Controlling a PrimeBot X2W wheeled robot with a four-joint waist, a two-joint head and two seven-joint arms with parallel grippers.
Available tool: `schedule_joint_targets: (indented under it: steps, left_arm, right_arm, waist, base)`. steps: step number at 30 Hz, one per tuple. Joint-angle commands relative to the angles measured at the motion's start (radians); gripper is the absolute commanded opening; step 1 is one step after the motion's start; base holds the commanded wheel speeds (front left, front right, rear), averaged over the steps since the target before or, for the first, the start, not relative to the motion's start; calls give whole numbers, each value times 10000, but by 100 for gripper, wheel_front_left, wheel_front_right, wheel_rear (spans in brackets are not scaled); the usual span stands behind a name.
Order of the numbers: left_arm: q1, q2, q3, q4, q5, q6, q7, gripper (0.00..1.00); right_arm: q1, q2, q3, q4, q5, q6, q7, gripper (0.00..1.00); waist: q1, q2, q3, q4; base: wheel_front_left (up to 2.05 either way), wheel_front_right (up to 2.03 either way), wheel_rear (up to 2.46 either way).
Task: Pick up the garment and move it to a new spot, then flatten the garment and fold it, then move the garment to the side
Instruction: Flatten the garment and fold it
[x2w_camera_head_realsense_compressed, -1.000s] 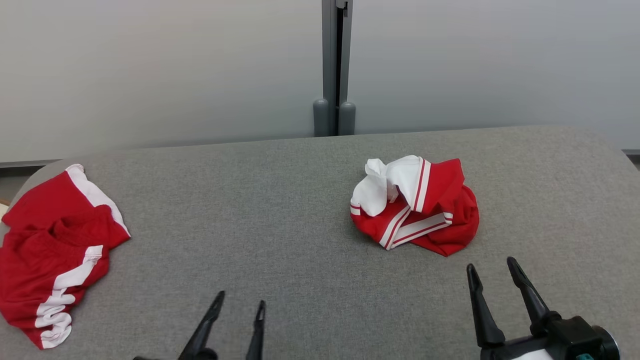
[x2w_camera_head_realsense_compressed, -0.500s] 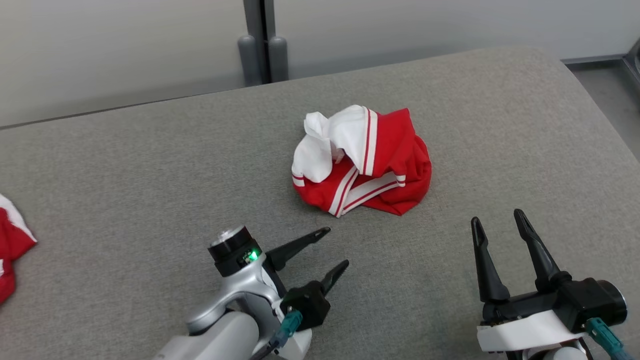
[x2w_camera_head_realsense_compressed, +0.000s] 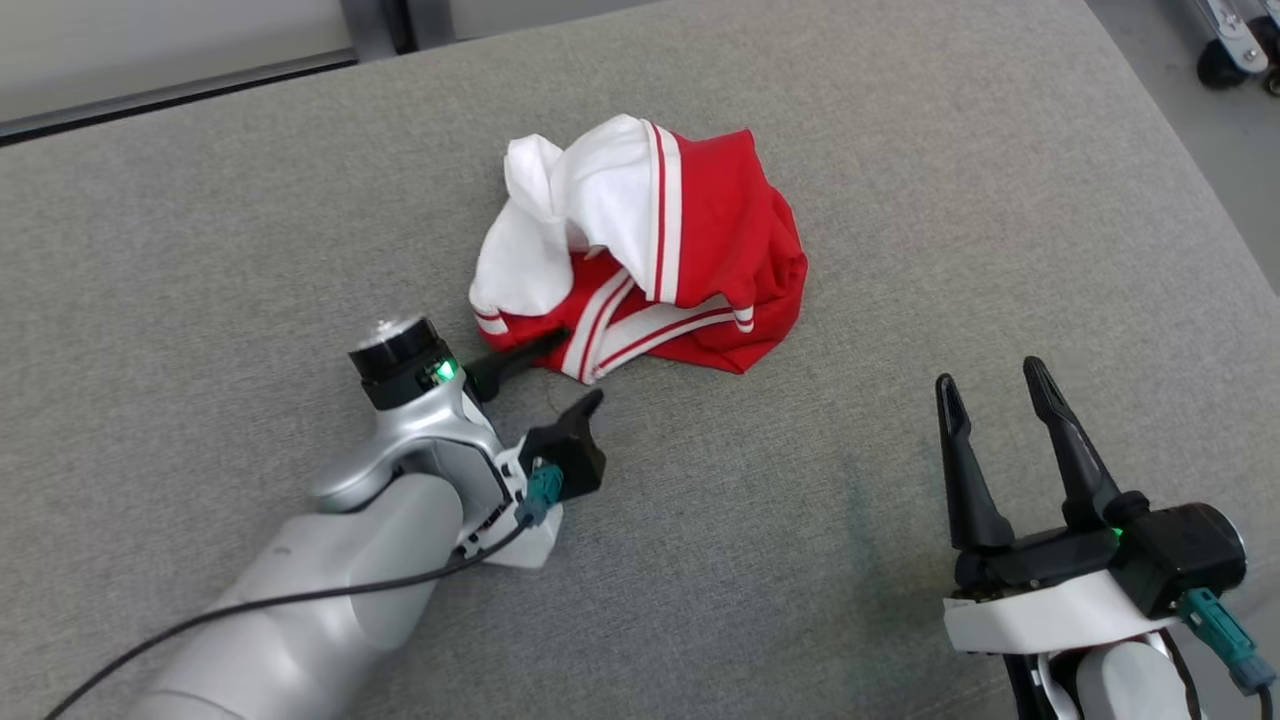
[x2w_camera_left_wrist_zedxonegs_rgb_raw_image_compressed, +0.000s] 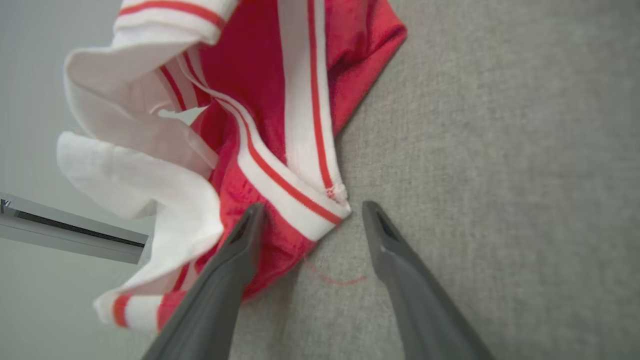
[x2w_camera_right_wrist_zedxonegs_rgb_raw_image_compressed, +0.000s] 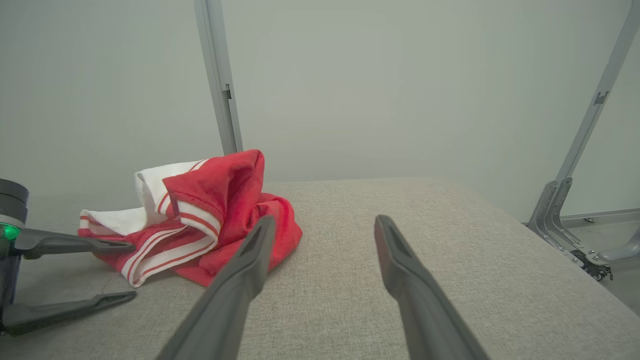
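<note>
The garment (x2w_camera_head_realsense_compressed: 700, 230), a crumpled red and white piece with striped hems, lies on the grey padded table (x2w_camera_head_realsense_compressed: 950, 200). My left gripper (x2w_camera_head_realsense_compressed: 578, 368) is open at its near left edge. One finger rests against the red cloth under the striped hem, the other on bare table. In the left wrist view the striped corner of the garment (x2w_camera_left_wrist_zedxonegs_rgb_raw_image_compressed: 260, 100) lies between the spread fingers of the left gripper (x2w_camera_left_wrist_zedxonegs_rgb_raw_image_compressed: 314, 207). My right gripper (x2w_camera_head_realsense_compressed: 988, 378) stands open to the right, apart from the cloth, holding nothing. The right wrist view has the garment (x2w_camera_right_wrist_zedxonegs_rgb_raw_image_compressed: 215, 210), the left gripper (x2w_camera_right_wrist_zedxonegs_rgb_raw_image_compressed: 127, 270) and the right gripper (x2w_camera_right_wrist_zedxonegs_rgb_raw_image_compressed: 325, 220).
The table's rounded right edge (x2w_camera_head_realsense_compressed: 1200, 230) drops to the floor, where a wheeled metal frame (x2w_camera_right_wrist_zedxonegs_rgb_raw_image_compressed: 575, 200) stands. A grey post (x2w_camera_right_wrist_zedxonegs_rgb_raw_image_compressed: 220, 75) rises against the pale wall behind the table. Bare table stretches to the left and in front of the garment.
The head camera has tilted down and turned right, shifting the whole picture. My left arm has reached forward until its open fingers meet the garment's near edge. The right gripper has moved a little.
</note>
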Motion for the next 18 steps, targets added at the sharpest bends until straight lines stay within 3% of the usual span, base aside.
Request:
schedule_joint_targets:
  steps: [1, 2, 3, 4, 8, 12, 15, 18]
  left_arm:
    - [-217, 135, -104, 622, 8, -92, 94, 100]
    - [-272, 109, -159, 899, -51, -161, 116, 85]
    - [-329, 58, -189, 1100, -136, -210, 117, 28]
    - [-363, -20, -233, 1244, -239, -289, 117, 0]
    - [-343, -247, -219, 1059, -794, -437, 71, 0]
    - [-119, -620, -239, 163, -2074, -587, 42, 0]
    - [73, -733, -953, -317, -3683, -590, 42, 0]
    - [-287, -804, -1608, -930, -5988, -594, 163, 0]
  right_arm:
    - [-168, -21, -15, -22, -26, -5, -10, 100]
    - [-199, -23, -38, -36, -38, -5, -10, 100]
    - [-235, -15, -47, -46, -37, -5, -10, 100]
    - [-264, -13, -58, -57, -30, -5, -10, 100]
    - [-254, -17, -97, -31, -34, -5, -10, 100]
    - [7, -18, -121, 107, -51, -5, -10, 100]
    - [120, -15, 44, 171, 9, -5, -10, 100]
    - [234, -18, 211, 201, 153, -5, -10, 100]
  waist:
    - [0, 0, 161, -161]
    - [0, 0, 180, -188]
    - [0, 0, 188, -215]
    - [0, 0, 178, -236]
    - [0, 0, 57, -268]
    - [0, 0, -359, -255]
    - [0, 0, -798, -378]
    - [0, 0, -1206, -608]
  base:
    - [0, 0, 0]
    - [0, 0, 0]
    - [0, 0, 0]
    - [0, 0, 0]
    - [0, 0, 0]
    - [0, 0, 0]
    - [0, 0, 0]
    - [0, 0, 0]
